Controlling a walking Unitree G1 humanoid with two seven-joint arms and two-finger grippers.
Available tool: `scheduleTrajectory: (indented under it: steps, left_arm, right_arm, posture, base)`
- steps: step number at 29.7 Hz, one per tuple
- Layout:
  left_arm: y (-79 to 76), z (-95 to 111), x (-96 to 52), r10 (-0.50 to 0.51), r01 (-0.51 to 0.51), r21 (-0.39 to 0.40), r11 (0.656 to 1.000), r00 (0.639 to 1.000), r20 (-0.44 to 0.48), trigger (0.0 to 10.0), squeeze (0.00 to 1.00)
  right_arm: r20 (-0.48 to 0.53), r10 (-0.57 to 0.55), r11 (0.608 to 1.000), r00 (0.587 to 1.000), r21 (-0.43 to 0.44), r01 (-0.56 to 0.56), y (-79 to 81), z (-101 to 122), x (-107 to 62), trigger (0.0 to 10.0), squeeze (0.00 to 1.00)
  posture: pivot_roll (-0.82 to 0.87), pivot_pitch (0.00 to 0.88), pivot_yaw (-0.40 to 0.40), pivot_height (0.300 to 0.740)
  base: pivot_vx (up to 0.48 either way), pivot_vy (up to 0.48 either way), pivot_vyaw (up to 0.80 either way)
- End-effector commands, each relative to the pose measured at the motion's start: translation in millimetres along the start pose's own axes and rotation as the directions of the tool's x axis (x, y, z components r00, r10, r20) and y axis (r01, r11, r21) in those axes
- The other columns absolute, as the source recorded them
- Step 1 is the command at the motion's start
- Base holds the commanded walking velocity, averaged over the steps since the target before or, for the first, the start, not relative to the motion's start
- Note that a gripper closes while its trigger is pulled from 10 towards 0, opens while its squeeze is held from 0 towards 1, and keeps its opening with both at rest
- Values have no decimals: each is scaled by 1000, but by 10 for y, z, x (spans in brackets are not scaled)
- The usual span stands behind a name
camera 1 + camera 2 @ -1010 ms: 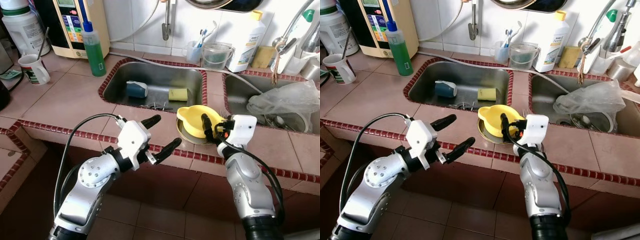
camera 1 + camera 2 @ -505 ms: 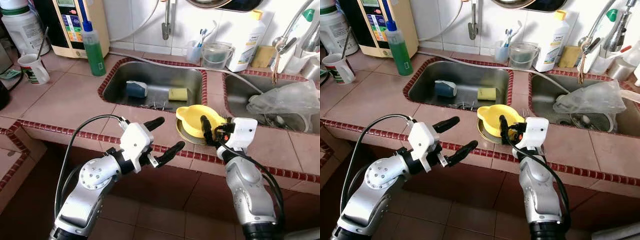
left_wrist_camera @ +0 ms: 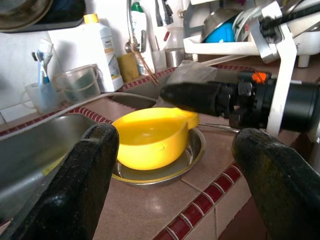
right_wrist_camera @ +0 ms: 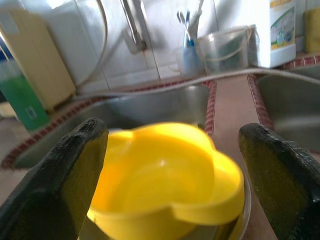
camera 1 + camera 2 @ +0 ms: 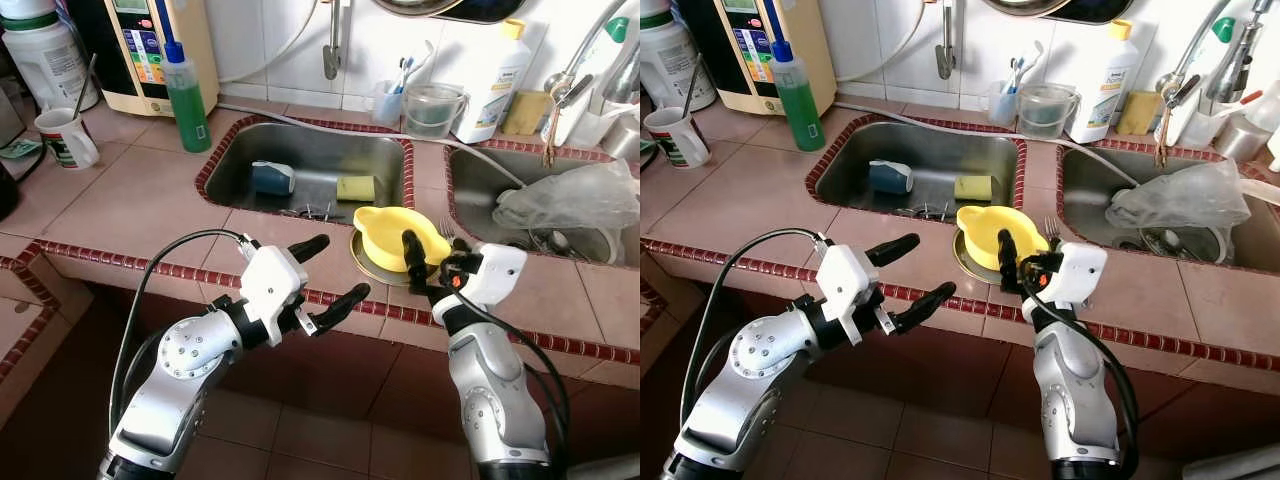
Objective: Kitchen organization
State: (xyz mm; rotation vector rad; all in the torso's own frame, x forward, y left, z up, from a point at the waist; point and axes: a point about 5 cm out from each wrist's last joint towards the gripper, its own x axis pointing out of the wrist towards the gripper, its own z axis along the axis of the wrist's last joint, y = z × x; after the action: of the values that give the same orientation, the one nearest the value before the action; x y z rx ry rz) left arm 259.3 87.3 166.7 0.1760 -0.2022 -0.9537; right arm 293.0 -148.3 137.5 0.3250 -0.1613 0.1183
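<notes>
A tiled counter [image 5: 140, 200] edged in dark red runs across the scene, with a steel sink [image 5: 305, 165] sunk into it on the left and a second sink [image 5: 480, 180] on the right holding a crumpled plastic bag [image 5: 570, 195]. On the strip of counter between them, near the front edge, a yellow bowl [image 5: 395, 235] sits in a shallow metal plate [image 5: 970, 268], with a fork [image 5: 1051, 229] just beside it. The right gripper [image 4: 172, 165] is level with the bowl, its two fingers spread wide and the bowl framed between them, not yet touching. The left gripper [image 5: 325, 272] hovers in front of the counter edge, also spread wide and holding nothing, pointed toward the bowl. The bowl looks like thin moulded plastic: light, stiff, smooth and probably a little slippery, with a wavy rim and a pouring lip. It is unlikely to break, but a hard squeeze across the full width could flex it or make it pop free. Pinching the rim wall, one finger inside and one outside, seems the surest hold; the loose plate beneath may slide or lift with it.
</notes>
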Motion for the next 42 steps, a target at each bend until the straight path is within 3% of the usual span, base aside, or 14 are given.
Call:
scheduleTrajectory:
  steps: [1, 6, 12, 22, 33, 42]
  left_arm:
    - [-17, 33, 7, -21, 21, 12, 1000, 1000, 4, 10000, 0]
    - [-16, 34, 3, -24, 24, 11, 1000, 1000, 3, 10000, 0]
    - [-19, 35, 2, -25, 25, 7, 1000, 1000, 2, 10000, 0]
    - [-13, 39, -1, -18, 18, 6, 1000, 1000, 2, 10000, 0]
    - [-6, 48, 5, -18, 18, 4, 1000, 1000, 2, 10000, 0]
    - [-7, 56, 22, -11, 11, 3, 1000, 1000, 7, 10000, 0]
  right_arm:
    - [47, 5, 1000, 999, 31, -7, 7, 76, -17, 10000, 0]
    - [43, 7, 1000, 999, 23, -8, 2, 74, -40, 10000, 0]
    - [-5, -97, 995, 995, 27, 97, -136, 0, -49, 10000, 0]
    - [-39, -183, 983, 982, 1, 183, -189, -42, -15, 10000, 0]
    - [-58, -262, 965, 963, -36, 260, -200, 124, 252, 10000, 0]
    - [-152, -287, 957, 946, -92, 276, -247, 210, 465, 10000, 0]
  posture:
    - [-85, 55, -10, 740]
    - [-86, 59, -8, 740]
    - [-89, 74, -4, 740]
    - [-88, 82, 1, 740]
    - [-89, 88, 4, 740]
    - [-88, 91, -7, 740]
  base:
    - [0, 0, 0]
    - [0, 0, 0]
    - [0, 0, 0]
    - [0, 0, 0]
    - [0, 0, 0]
    - [0, 0, 0]
